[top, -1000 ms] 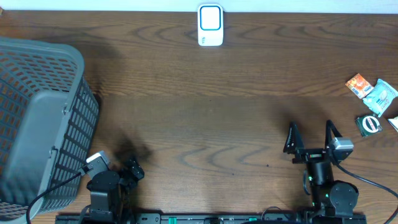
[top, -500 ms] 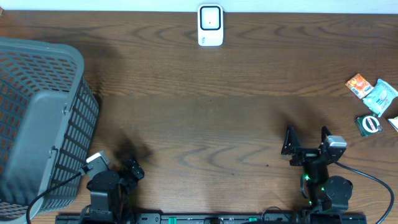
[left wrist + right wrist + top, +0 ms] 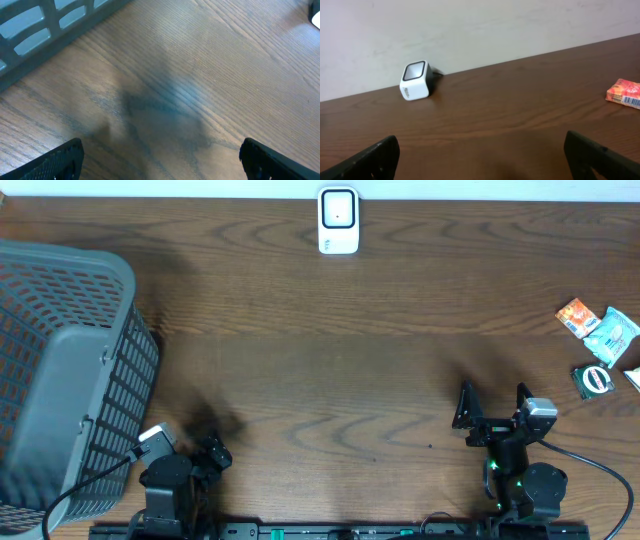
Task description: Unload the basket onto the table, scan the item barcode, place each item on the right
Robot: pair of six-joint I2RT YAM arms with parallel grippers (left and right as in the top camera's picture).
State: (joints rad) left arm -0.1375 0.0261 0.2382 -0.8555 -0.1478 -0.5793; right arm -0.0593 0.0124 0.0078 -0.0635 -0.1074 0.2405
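Brown wood table (image 3: 300, 360) lies under both arms. A grey mesh basket (image 3: 60, 380) sits just left of my left gripper (image 3: 161, 160), whose fingers are spread wide over bare wood. My right gripper (image 3: 493, 408) is released too, fingers apart. The white scanner (image 3: 338, 221) stands far ahead and left of the right fingers. The orange packet (image 3: 575, 316) and teal packet (image 3: 612, 335) lie ahead-right of them, untouched.

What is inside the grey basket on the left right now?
No item shows inside the basket; overhead, only its bare grey floor and slotted walls are visible. Its left part runs off the frame, so that portion cannot be checked.
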